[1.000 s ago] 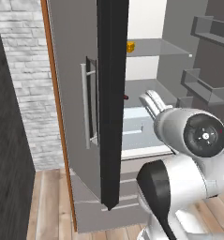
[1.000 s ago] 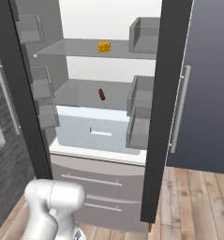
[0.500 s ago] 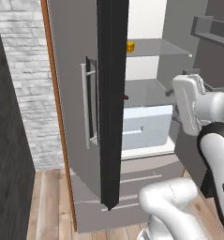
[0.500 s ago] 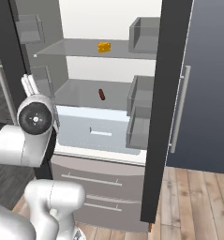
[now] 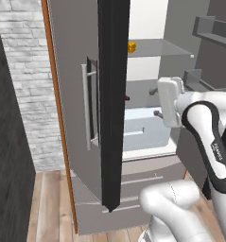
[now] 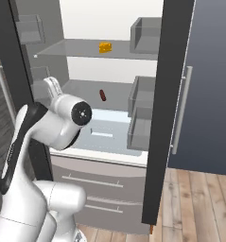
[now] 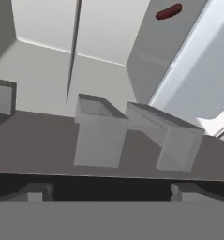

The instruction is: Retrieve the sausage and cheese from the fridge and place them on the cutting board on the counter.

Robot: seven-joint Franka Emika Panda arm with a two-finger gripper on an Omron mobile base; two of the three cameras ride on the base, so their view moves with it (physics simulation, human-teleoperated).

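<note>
The fridge [image 5: 72, 94] stands with both doors swung open and its white interior showing. The cheese [image 5: 131, 47] [image 6: 105, 47], a small yellow-orange chunk, sits on the upper glass shelf. One shelf lower lies the dark red-brown sausage [image 6: 103, 95] [image 5: 127, 98], which also appears at the top of the hand view [image 7: 169, 11]. My gripper [image 5: 155, 101] [image 7: 108, 192] is open and holds nothing. It hovers at the front of the sausage's shelf, right of the sausage in the left base view and well short of it. The cutting board and the counter are out of view.
The dark edge of the left door [image 5: 113, 108] stands close to my arm. Grey door bins [image 6: 142, 97] [image 7: 101, 131] line the right door. A pale crisper drawer [image 6: 105, 134] sits under the sausage's shelf, with grey freezer drawers [image 6: 95, 182] and wooden floor [image 6: 199, 203] lower down.
The arm has swung in from the side, and the hand now sits at the middle shelf's height inside the opening. The gripper has stayed open.
</note>
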